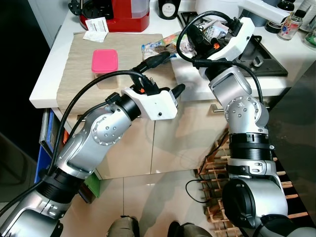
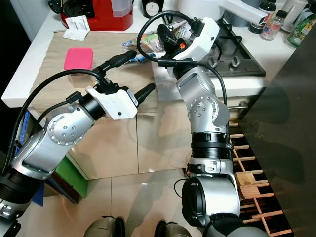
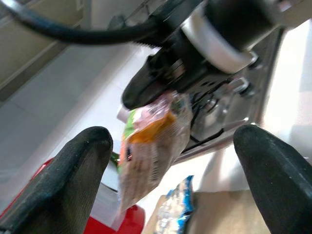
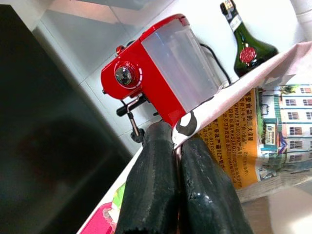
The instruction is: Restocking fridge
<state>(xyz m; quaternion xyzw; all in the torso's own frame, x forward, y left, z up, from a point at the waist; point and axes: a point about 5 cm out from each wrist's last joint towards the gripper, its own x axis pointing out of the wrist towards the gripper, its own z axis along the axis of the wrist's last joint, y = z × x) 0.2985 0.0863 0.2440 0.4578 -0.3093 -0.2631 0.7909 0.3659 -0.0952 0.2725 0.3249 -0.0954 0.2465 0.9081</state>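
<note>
A printed snack packet [image 4: 253, 141], orange, green and white, hangs above the counter with my right gripper [image 4: 176, 139] shut on its edge. From the head, the packet [image 1: 165, 44] is at the right end of the wooden mat [image 1: 79, 74], beside the stove. My left gripper [image 1: 177, 70] is open just in front of it, over the counter's front edge. In the left wrist view the packet [image 3: 151, 156] hangs between the spread fingers [image 3: 78, 180] without touching them. A blue packet [image 3: 173, 214] lies on the mat below.
A pink-lidded container [image 1: 104, 61] sits on the mat to the left. A red coffee machine [image 1: 118, 15] and a paper slip [image 1: 96, 27] stand at the back, a dark bottle [image 4: 246, 36] beyond. The stove [image 1: 264, 57] is right. A wooden rack [image 1: 217, 168] stands on the floor.
</note>
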